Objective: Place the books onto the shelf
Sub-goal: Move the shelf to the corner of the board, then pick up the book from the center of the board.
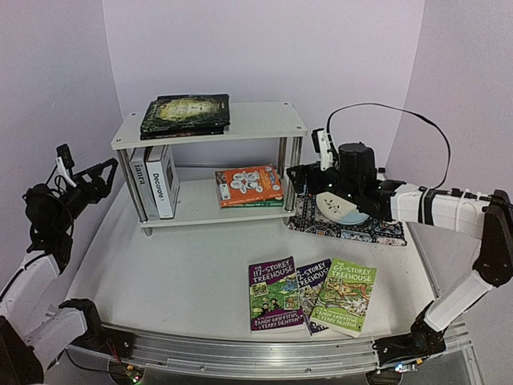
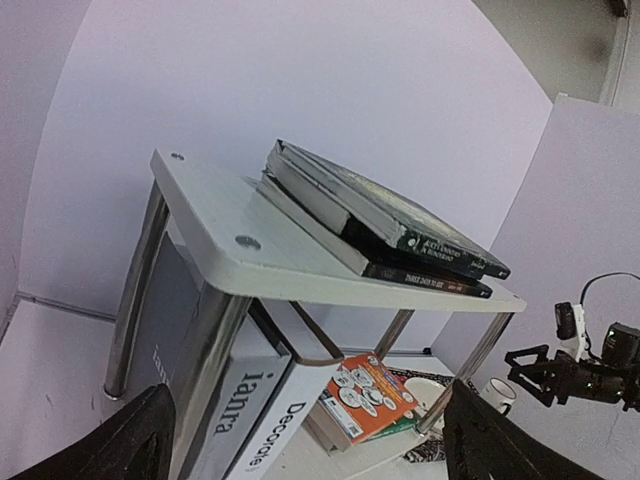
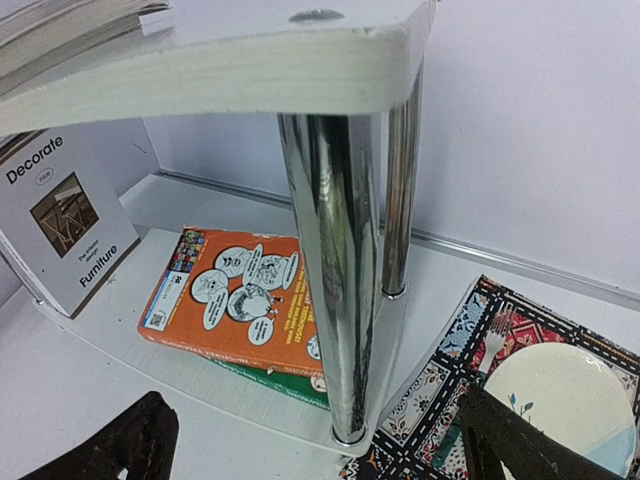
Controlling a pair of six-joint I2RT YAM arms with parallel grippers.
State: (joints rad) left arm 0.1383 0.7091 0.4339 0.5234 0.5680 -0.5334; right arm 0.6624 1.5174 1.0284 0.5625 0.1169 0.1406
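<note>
The left claw [image 1: 106, 175] and right claw [image 1: 293, 178] are wide apart, empty. Next: grab the three books [image 1: 313, 295] at six o'clock for the shelf [image 1: 256, 120].

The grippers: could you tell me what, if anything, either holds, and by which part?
Nothing is held; the left gripper and right gripper are both open beside the shelf.

1. Your left black two-finger gripper [image 1: 107, 175] is held high and points toward the right side, jaws spread wide with nothing between them.
2. Your left white-and-black arm [image 1: 36, 281] rises from its base, elbow bent.
3. Your right black two-finger gripper [image 1: 295, 181] points leftward, jaws wide and empty.
4. Your right white-and-black arm [image 1: 449, 210] reaches across, forearm nearly level.
</note>
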